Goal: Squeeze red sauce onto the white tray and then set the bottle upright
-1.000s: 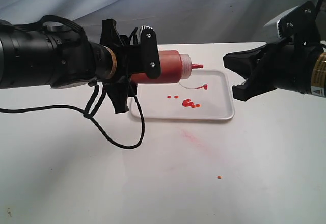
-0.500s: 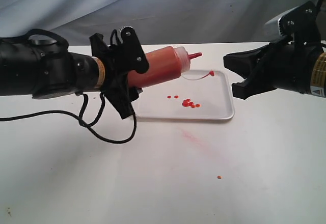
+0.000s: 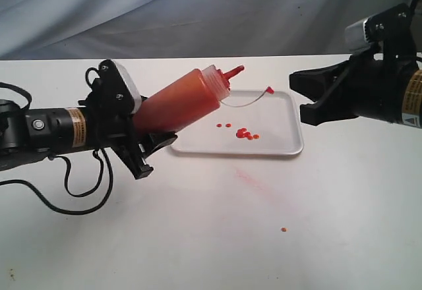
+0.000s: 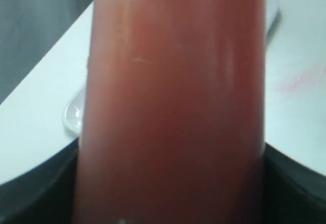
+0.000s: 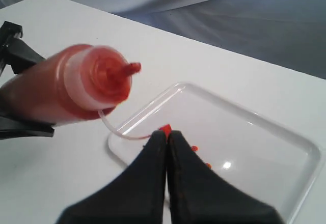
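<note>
My left gripper (image 3: 148, 122) is shut on the lower half of the bottle (image 3: 178, 102), which slants with its red nozzle (image 3: 234, 72) pointing up and to the right over the left end of the white tray (image 3: 283, 146). The tethered cap (image 3: 270, 90) hangs out over the tray. Several drops of red sauce (image 3: 246, 133) lie in the tray's middle. The bottle's wall (image 4: 173, 107) fills the left wrist view. My right gripper (image 3: 298, 95) hovers off the tray's right end; its fingers (image 5: 147, 173) are pressed together with nothing between them, pointing at the bottle (image 5: 66, 86) and tray (image 5: 285, 183).
A faint red smear (image 3: 247, 176) and a single red drop (image 3: 283, 229) mark the white table in front of the tray. A black cable (image 3: 79, 191) loops under the left arm. A grey-blue cloth backdrop hangs behind the table.
The left arm has dropped and drawn back to the left, tipping the bottle from level to nozzle-up. The cap has swung up over the tray. The right gripper has not moved.
</note>
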### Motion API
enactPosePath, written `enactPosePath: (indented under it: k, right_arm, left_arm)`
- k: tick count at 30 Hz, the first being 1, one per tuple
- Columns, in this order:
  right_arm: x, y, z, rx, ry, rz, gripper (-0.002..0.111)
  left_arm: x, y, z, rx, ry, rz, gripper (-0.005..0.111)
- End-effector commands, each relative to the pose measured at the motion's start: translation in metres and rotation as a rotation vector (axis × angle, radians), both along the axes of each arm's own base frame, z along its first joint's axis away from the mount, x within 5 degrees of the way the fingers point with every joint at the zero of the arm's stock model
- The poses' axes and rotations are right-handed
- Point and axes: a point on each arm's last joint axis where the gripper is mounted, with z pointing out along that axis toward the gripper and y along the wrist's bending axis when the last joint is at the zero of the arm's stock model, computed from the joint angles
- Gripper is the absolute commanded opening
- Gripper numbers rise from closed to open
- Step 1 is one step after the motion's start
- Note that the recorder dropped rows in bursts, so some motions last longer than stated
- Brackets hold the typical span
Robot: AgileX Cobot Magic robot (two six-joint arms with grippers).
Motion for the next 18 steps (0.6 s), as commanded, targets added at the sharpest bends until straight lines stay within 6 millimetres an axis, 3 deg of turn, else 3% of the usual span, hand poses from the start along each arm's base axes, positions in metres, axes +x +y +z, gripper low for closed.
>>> enactPosePath:
  k: [1,12,15,18]
  right_arm:
    - [-0.004,0.001,-0.003,0.013,0.017,0.010,0.000]
    - [-0.010,0.016,-0.014,0.051,0.020,0.226,0.001]
    - [-0.010,0.017,-0.020,0.057,0.038,0.250,0.010]
    - [-0.011,0.020,-0.021,0.091,0.041,0.288,0.032]
  left_arm:
    - [-0.003,0.005,0.018,-0.206,-0.070,-0.031,0.000]
    - [-0.018,0.009,0.027,-0.426,-0.128,-0.124,0.000]
    - [-0.022,0.008,0.029,-0.487,-0.114,-0.137,0.000]
    - [-0.029,0.007,0.029,-0.540,-0.090,-0.154,0.000]
